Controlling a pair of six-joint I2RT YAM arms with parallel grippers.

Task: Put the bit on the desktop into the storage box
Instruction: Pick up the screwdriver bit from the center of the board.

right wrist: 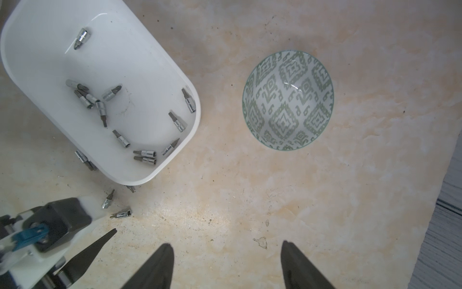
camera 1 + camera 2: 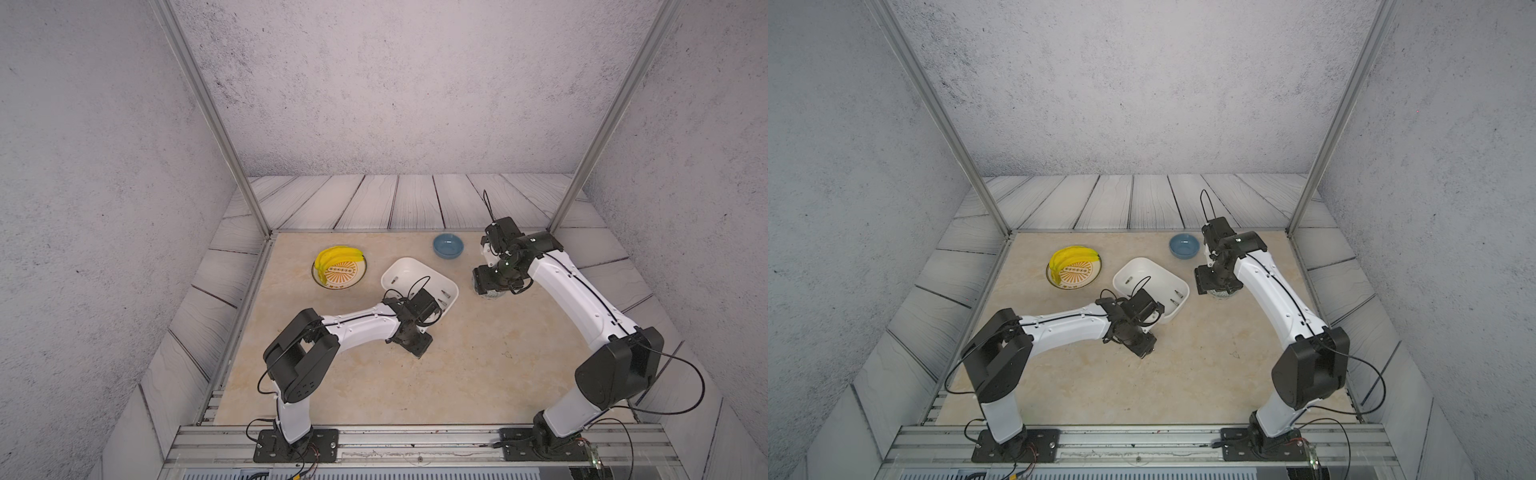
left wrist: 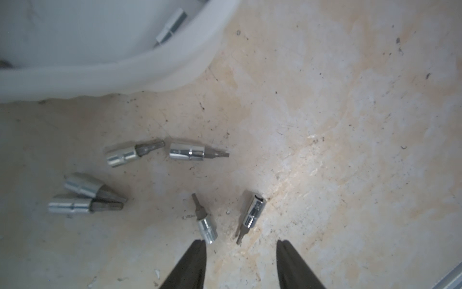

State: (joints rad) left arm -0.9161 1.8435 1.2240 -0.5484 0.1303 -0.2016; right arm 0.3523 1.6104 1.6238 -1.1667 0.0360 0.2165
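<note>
The bits (image 3: 197, 151) not yet stowed lay loose on the desktop (image 3: 350, 125), six of them just outside the storage box (image 3: 140, 75), where many more already sat. To my eye the left gripper (image 3: 241, 242) ought to drop squarely over the nearest bit (image 3: 250, 217), close across its shiny barrel rather than the thin tip, and keep clear of the neighbour (image 3: 207, 225) beside one finger. Its jaws stood moderately apart, gripping nothing. The right gripper (image 1: 226, 245) hung over bare desktop near the patterned bowl (image 1: 287, 100), jaws spread wide and empty.
</note>
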